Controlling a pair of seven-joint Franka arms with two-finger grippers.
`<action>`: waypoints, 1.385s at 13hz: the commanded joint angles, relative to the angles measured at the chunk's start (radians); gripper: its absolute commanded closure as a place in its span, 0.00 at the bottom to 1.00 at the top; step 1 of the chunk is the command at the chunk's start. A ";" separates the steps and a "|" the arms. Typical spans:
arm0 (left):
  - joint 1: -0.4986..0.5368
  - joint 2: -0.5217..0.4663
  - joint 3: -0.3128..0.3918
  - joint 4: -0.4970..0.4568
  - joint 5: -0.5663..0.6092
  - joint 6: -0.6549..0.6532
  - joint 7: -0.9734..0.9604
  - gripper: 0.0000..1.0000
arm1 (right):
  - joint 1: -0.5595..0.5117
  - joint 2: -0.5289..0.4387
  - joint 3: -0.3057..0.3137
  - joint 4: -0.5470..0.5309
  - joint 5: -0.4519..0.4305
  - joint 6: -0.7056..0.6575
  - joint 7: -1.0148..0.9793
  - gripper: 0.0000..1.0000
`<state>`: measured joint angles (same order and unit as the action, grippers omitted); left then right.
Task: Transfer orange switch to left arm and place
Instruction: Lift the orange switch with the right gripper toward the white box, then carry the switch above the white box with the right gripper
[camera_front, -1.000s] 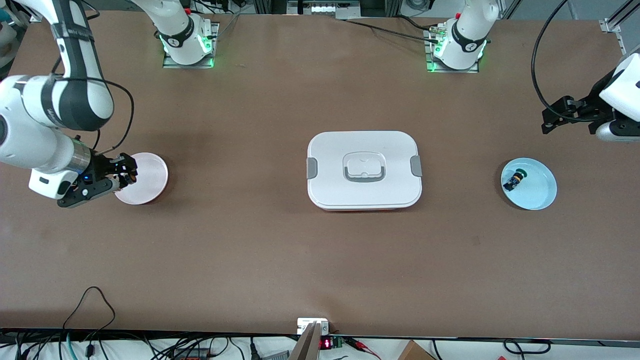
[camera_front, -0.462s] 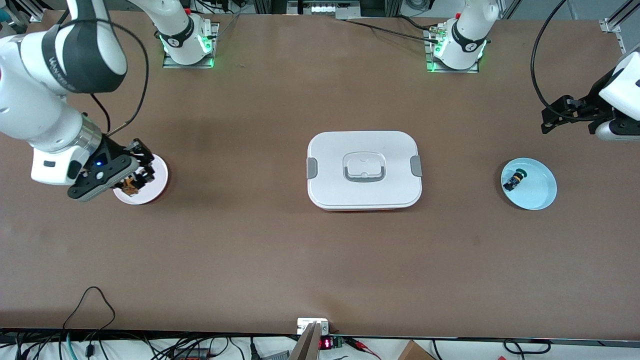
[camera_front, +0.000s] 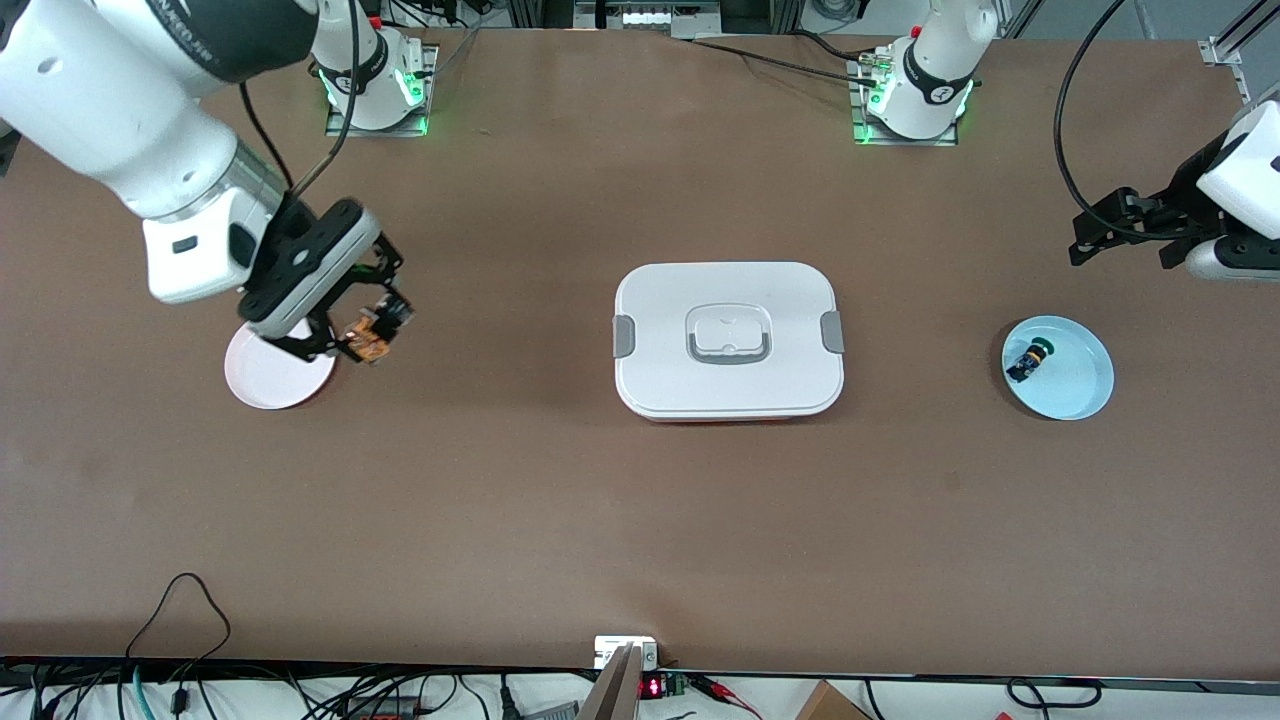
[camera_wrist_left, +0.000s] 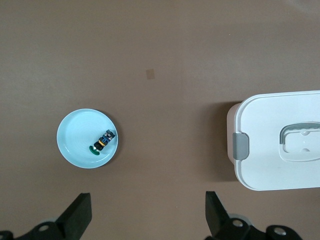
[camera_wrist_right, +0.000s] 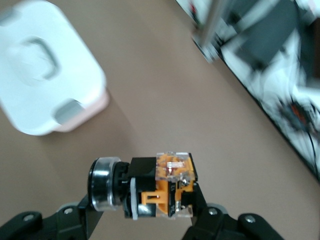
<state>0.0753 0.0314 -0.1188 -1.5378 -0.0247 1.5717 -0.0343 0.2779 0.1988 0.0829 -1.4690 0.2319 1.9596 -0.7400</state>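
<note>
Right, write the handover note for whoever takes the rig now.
Right gripper: shut on the orange switch, in the air beside the pink plate, toward the box.
Left gripper: open, empty, waiting over the table near the blue plate.
Done: switch picked up.
Left: carry it clear of the box, pass it to the left gripper, set it down.

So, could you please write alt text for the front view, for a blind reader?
The right gripper, shut on the orange switch, is above the table beside a pink plate. The white box sits mid-table; the open left gripper waits above the blue plate.
</note>
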 joint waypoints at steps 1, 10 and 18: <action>0.003 0.009 0.001 0.024 -0.018 0.011 0.002 0.00 | 0.018 0.016 0.014 0.015 0.153 0.076 -0.195 1.00; -0.008 0.018 -0.002 0.044 -0.006 0.016 0.004 0.00 | 0.116 0.117 0.020 0.010 0.757 0.180 -0.509 1.00; 0.006 0.035 0.001 0.071 -0.015 0.004 0.036 0.00 | 0.280 0.258 0.020 0.026 1.282 0.357 -0.800 1.00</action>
<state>0.0727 0.0502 -0.1202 -1.4944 -0.0255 1.5938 -0.0322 0.5393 0.4415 0.1060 -1.4696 1.4316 2.3065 -1.5161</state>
